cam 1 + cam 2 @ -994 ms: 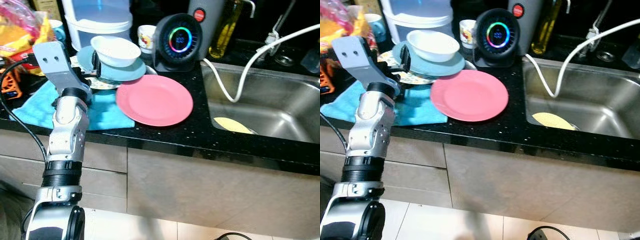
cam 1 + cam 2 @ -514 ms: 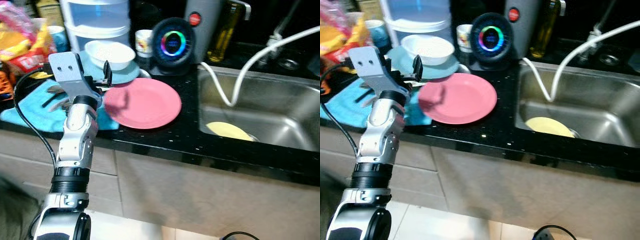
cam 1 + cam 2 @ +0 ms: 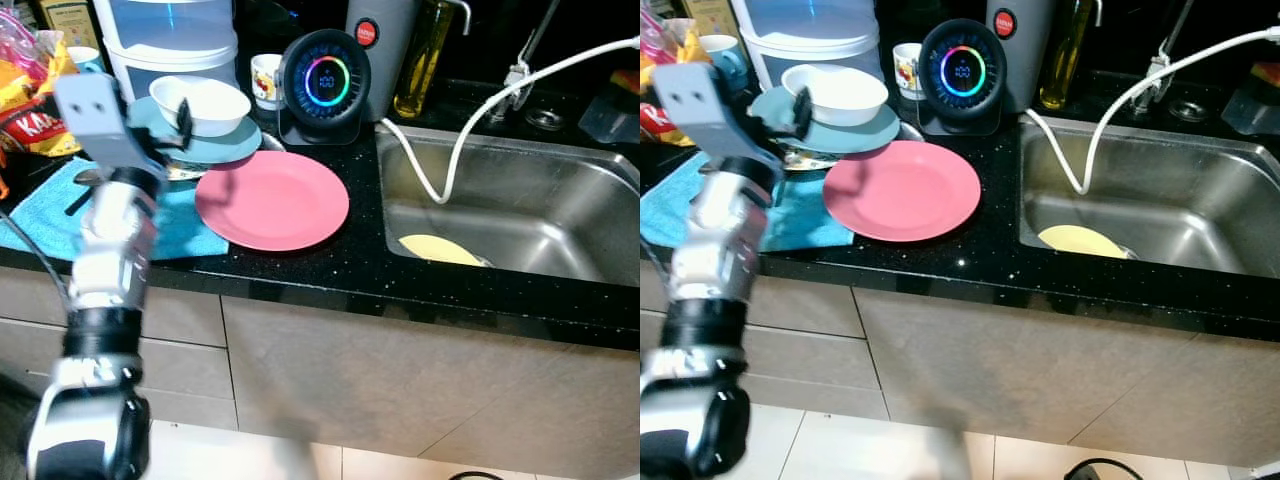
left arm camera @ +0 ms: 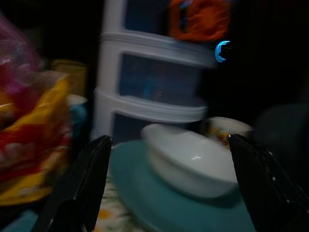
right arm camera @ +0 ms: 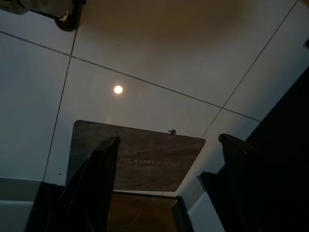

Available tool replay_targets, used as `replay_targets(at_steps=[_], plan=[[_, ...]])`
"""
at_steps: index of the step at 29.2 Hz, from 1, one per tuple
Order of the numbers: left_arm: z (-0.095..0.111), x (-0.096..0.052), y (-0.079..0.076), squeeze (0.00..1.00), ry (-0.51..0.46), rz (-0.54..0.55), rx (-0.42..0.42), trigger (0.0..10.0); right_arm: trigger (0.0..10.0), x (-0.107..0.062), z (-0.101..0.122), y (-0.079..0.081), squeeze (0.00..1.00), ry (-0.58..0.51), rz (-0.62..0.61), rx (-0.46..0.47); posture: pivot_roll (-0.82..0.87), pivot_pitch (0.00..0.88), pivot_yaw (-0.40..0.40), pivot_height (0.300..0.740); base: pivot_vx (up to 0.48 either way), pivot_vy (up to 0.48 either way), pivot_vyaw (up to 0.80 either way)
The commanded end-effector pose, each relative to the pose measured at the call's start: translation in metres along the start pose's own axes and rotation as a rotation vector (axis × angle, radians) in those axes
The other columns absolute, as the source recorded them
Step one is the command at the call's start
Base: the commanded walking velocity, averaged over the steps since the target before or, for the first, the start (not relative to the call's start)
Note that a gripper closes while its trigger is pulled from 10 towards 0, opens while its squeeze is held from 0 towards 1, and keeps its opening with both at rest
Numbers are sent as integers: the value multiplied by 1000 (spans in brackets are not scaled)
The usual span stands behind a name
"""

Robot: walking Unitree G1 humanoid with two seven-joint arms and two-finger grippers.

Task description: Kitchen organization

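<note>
A white bowl [image 3: 199, 103] is seen resting in a teal plate [image 3: 243, 146] at the back left of the black countertop [image 3: 330, 272], with a patterned plate partly hidden beneath the stack. Just in front of it, a pink plate [image 3: 272, 199] lies flat, touching the edge of a blue towel [image 3: 185, 226]. The left gripper [image 4: 169, 193] is held raised just to the left of the stack, its fingers spread wide and nothing gripped between them. In the left wrist view the bowl is framed between the two black fingers [image 4: 82, 188], slightly toward the far one, so the stack is judged to lie straight ahead of the jaws, a short reach away. The left arm is clearly the nearer one. The right gripper [image 5: 166, 188] is pointed down at a tiled floor and a mat, wide open and empty. Behind the stack stand a white drawer unit [image 3: 170, 45], a small mug [image 3: 265, 80] and a round device with a glowing ring [image 3: 324, 82]. In the steel sink [image 3: 560, 215] to the right lies a yellow plate [image 3: 440, 250].
</note>
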State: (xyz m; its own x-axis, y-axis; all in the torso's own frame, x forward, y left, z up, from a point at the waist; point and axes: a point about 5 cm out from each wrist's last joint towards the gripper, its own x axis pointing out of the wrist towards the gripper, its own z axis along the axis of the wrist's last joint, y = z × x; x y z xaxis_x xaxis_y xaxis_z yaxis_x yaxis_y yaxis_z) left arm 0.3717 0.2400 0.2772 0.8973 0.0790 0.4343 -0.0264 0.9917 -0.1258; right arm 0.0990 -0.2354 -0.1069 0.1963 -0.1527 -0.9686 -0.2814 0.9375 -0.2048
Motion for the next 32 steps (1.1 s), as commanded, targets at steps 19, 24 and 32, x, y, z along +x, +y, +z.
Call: replay_targets(at_steps=[19,24,32], plan=[[13,38,17,0,89,-19,-128,10000,10000,-3,-45,-8,0,90,-19,-18,24,164,-59,740,0,0,0],[32,45,8,0,21,-84,-89,10000,10000,-4,-54,-9,0,111,-22,-32,26,191,-68,740,0,0,0],[58,57,10,0,-3,-71,-19,10000,10000,-6,-65,-15,0,132,-30,-73,30,218,-78,740,0,0,0]])
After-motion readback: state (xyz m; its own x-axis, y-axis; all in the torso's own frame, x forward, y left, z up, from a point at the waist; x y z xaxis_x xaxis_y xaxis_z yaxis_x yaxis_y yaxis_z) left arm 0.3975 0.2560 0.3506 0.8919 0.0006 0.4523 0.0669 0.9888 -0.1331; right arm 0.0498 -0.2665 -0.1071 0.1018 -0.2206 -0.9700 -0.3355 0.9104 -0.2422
